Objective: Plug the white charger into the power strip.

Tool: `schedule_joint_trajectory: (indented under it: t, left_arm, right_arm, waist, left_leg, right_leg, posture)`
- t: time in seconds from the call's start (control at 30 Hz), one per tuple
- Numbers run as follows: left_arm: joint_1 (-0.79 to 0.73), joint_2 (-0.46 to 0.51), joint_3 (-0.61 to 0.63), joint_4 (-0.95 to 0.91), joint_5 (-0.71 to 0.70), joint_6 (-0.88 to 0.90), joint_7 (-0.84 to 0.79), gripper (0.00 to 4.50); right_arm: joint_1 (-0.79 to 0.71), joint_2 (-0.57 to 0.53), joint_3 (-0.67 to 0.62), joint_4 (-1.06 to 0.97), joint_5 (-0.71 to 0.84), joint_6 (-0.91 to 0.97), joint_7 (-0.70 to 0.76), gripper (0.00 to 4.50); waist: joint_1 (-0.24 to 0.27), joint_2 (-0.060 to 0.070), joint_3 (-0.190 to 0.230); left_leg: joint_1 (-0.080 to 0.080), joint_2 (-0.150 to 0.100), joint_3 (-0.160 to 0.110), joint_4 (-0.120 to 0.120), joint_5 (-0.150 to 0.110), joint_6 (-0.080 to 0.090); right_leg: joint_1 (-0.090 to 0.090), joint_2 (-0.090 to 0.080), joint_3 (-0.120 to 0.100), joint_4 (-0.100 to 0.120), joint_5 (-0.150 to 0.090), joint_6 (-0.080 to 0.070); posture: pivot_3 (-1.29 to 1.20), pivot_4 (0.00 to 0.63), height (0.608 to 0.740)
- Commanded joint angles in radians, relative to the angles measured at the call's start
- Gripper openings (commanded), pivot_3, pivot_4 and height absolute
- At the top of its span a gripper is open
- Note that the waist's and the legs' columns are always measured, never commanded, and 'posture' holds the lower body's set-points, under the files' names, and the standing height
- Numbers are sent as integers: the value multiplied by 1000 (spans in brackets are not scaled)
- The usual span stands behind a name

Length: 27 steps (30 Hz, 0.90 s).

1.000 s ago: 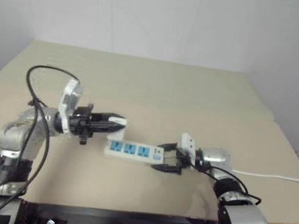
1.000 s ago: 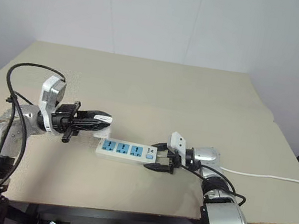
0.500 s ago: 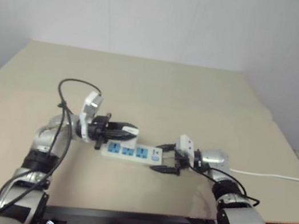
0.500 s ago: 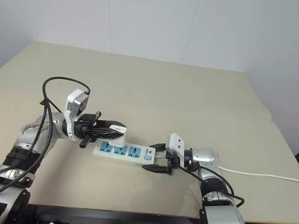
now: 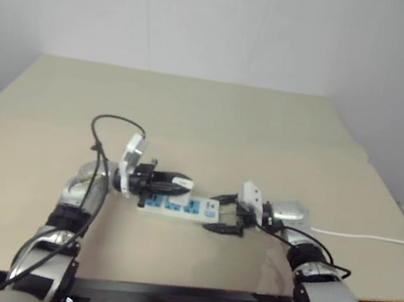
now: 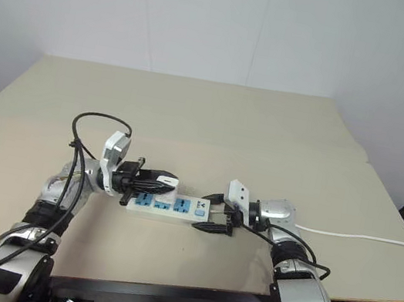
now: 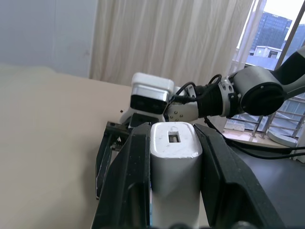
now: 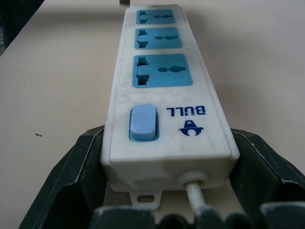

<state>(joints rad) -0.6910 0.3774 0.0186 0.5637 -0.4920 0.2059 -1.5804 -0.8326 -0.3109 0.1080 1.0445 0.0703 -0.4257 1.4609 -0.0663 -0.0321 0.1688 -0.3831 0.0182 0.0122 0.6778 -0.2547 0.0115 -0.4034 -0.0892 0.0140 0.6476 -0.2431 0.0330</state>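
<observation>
Two left fingers [image 7: 131, 181] pinch the white charger [image 7: 174, 171] between them.

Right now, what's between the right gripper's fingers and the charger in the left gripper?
The power strip: the right gripper brackets its switch end, three blue sockets run toward the white charger, shown in the right wrist view.

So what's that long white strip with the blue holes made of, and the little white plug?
The long white power strip looks like smooth, slightly glossy hard plastic with moulded edges. The small white rounded charger seems matte plastic, scuffed on its face.
</observation>
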Motion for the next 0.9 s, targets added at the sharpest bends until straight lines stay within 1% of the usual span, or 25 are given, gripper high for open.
schedule_joint_trajectory:
  t: [0.03, 0.37, 0.9]
  left_arm:
    - [-24, -13, -1, 20, 12, -37, -8, 1023]
    - [-51, -61, -15, 92, 45, -82, -19, 1023]
    - [-72, -85, -11, 188, 86, -142, -17, 1023]
  right_arm:
    - [47, 17, 50, 11, -39, 21, 32, 3416]
    - [65, 16, 53, -24, -35, 36, 37, 3416]
    - [83, 20, 59, -50, -35, 46, 35, 3416]
  waist:
    - [0, 0, 0]
    - [-1, 0, 0]
    - [0, 0, 0]
  left_leg:
    - [0, 0, 0, 0, 0, 0]
    - [0, 0, 0, 0, 0, 0]
    - [0, 0, 0, 0, 0, 0]
  right_leg:
    - [0, 0, 0, 0, 0, 0]
    - [0, 0, 0, 0, 0, 0]
    - [0, 0, 0, 0, 0, 0]
  posture:
    - [0, 150, 740]
    - [0, 150, 740]
    - [0, 150, 740]
